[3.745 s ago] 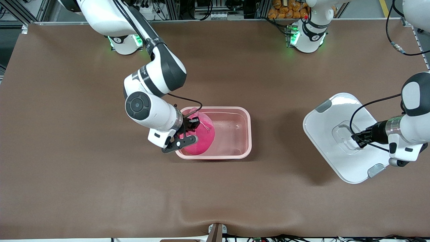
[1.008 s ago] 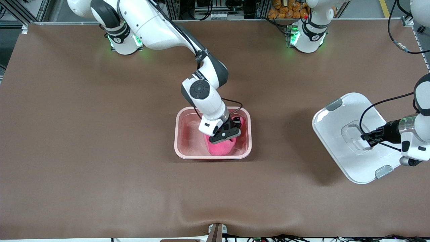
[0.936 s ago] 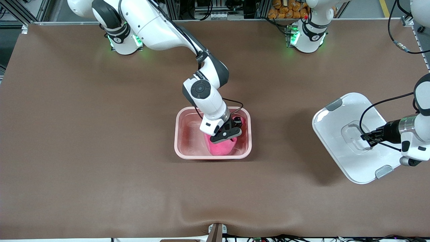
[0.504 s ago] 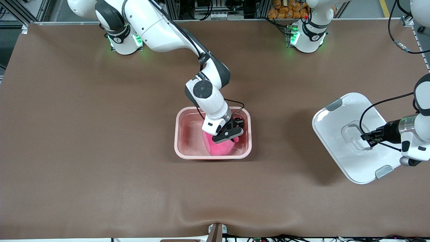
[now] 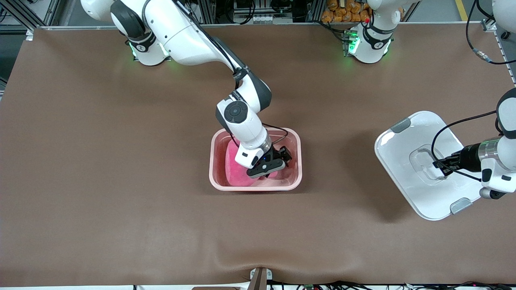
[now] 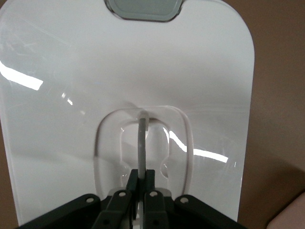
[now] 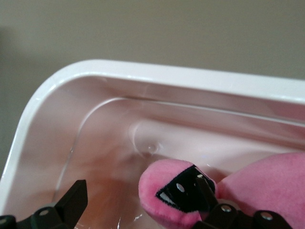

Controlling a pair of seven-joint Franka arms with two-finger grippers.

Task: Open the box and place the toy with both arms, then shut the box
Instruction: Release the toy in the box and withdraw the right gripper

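Observation:
The pink box [image 5: 211, 161] stands uncovered mid-table. Inside it lies the hot-pink toy [image 5: 234, 168], toward the right arm's end. My right gripper [image 5: 278, 162] is down in the box, open and holding nothing. In the right wrist view the box rim [image 7: 167, 71] curves round the toy [image 7: 259, 186], and a black patch shows on a nub beside one finger [image 7: 206, 188] of the gripper [image 7: 140, 200]. The white lid [image 5: 403, 161] hangs over the table at the left arm's end, with my left gripper [image 5: 439, 167] shut on its handle [image 6: 141, 143]; that gripper [image 6: 140, 179] pinches the thin grey bar.
The brown table mat [image 5: 121, 181] is bare round the box. Grey clips [image 5: 400, 125] sit at the lid's two ends, and one shows in the left wrist view [image 6: 143, 7]. The lid casts a shadow [image 5: 383, 215] on the mat.
My right gripper has opened and let go of the toy, which now lies in the box toward the right arm's end. The left arm and the lid have moved a little.

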